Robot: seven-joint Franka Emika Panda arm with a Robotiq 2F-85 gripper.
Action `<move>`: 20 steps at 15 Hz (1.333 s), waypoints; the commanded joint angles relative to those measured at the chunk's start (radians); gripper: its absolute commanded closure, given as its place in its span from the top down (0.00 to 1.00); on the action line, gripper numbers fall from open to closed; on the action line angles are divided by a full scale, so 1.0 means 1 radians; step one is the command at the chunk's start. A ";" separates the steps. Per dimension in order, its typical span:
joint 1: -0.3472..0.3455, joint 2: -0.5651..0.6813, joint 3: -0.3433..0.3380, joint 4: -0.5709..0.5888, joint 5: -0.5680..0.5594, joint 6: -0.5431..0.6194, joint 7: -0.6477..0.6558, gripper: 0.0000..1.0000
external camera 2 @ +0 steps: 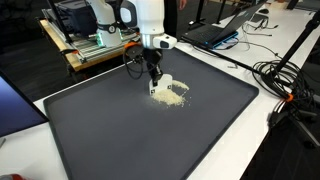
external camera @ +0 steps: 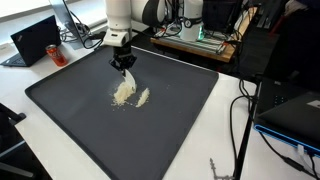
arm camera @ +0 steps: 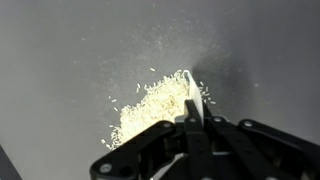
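Note:
A loose pile of pale, rice-like grains [external camera: 124, 90] lies on the dark mat [external camera: 80, 120], with a smaller patch [external camera: 143, 97] beside it; the pile also shows in an exterior view [external camera 2: 168, 92]. My gripper [external camera: 123, 62] hangs just over the pile's far edge, pointing down. In the wrist view the gripper [arm camera: 191, 118] is shut on a thin white flat piece [arm camera: 194, 98], whose tip pokes out into the grains [arm camera: 148, 108]. Scattered grains lie around the tip. What the white piece is cannot be told, though most of it shows below the fingers in the exterior views.
The mat [external camera 2: 120, 140] covers most of a white table. An open laptop [external camera: 35, 40] and a small can [external camera: 57, 55] stand beyond one corner. Cables [external camera: 243, 105] run along one side, and another laptop [external camera 2: 215, 30] and a cable bundle [external camera 2: 285, 75] lie past the far edge.

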 commanded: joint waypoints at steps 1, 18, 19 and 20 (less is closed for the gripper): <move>0.027 0.011 -0.027 -0.006 -0.072 0.018 0.054 0.01; -0.073 0.067 0.046 0.045 -0.002 -0.058 -0.006 0.01; -0.072 0.061 0.044 0.043 -0.008 -0.066 -0.007 0.01; -0.071 0.054 0.044 0.039 -0.011 -0.076 -0.011 0.01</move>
